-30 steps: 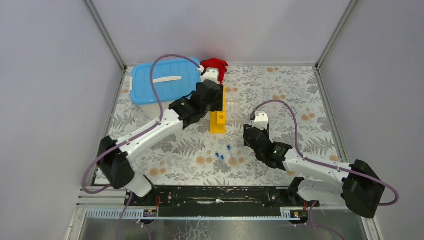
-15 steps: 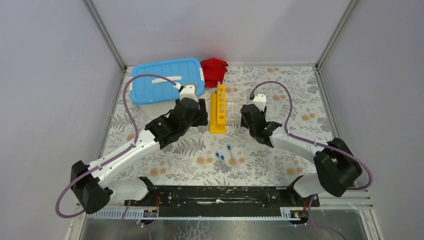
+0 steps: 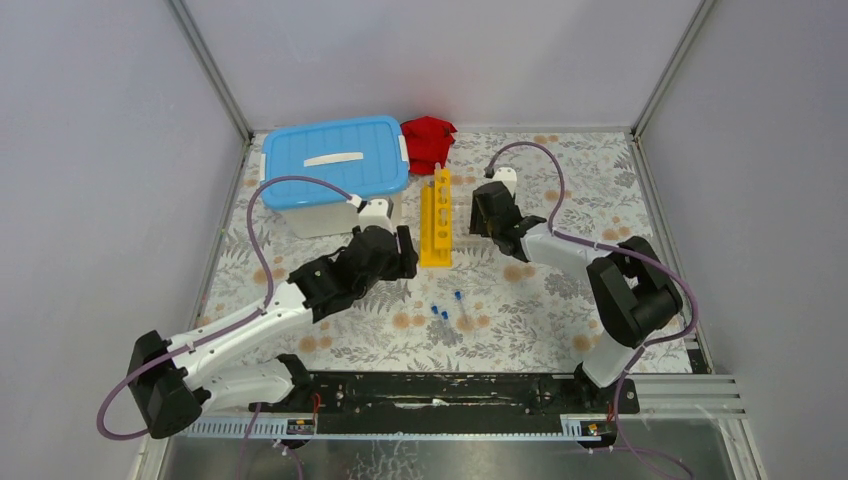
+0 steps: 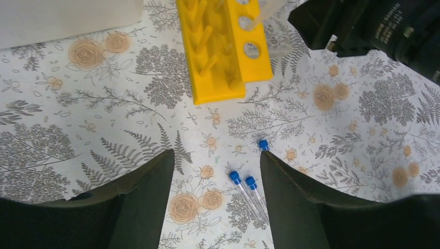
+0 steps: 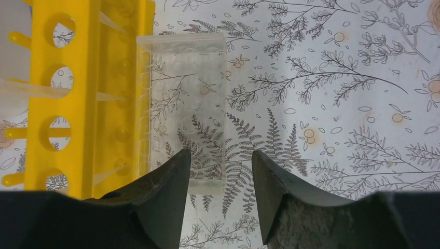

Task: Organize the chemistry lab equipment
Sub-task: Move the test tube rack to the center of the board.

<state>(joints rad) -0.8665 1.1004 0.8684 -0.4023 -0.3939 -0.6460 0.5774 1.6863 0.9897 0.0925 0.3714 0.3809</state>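
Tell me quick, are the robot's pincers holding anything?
Left pincer: open, holding nothing, above the tubes.
Right pincer: open, holding nothing, above the clear holder.

Glossy yellow plastic rack, clear smooth plastic holder — matt floral table cover.

No legible text; print on right arm housing blurred.

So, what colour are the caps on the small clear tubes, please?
Blue caps; the left wrist view shows them best.
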